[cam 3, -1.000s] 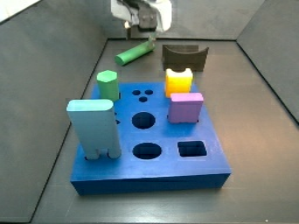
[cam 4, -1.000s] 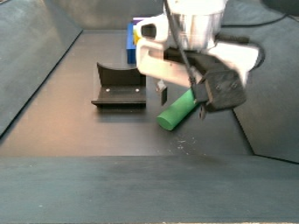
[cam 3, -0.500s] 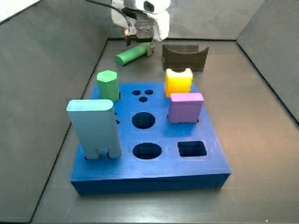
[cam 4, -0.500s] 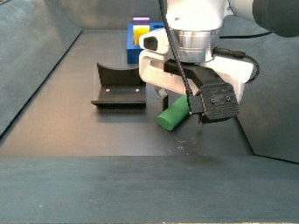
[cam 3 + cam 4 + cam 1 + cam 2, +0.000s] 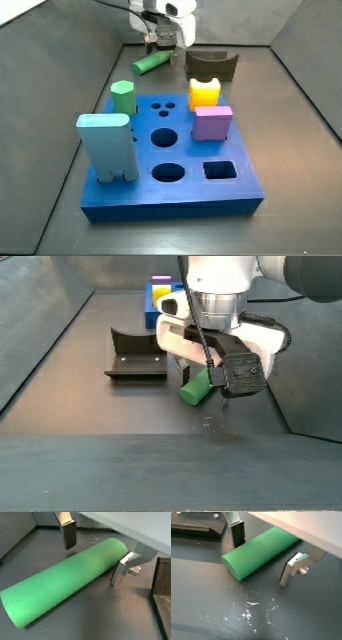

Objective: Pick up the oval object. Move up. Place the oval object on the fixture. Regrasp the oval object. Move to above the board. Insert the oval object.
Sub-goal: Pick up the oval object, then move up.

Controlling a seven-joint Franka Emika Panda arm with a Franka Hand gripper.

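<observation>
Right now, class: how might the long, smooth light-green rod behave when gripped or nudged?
Lying on its side, the smooth light-green rod would probably roll if nudged. It looks rigid. The open gripper straddles it; the flat fingers may slip on its curved surface.

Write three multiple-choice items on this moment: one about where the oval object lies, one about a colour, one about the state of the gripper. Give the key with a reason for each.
1. Where is the oval object?
A. Lying on the floor between the gripper's fingers
B. Standing in a hole of the board
C. Resting in the notch of the fixture

2. What colour is the peg next to the fixture on the board?
A. Red
B. Yellow
C. White

3. What is the state of the gripper?
A. Shut with nothing between its fingers
B. Open, one finger on each side of the oval object
C. High above the board, carrying the rod

Key: 1 A, both wrist views show the rod flat on the dark floor. 2 B, a side view shows the yellow peg there. 3 B, gaps show between the fingers and the rod in both wrist views.
</observation>
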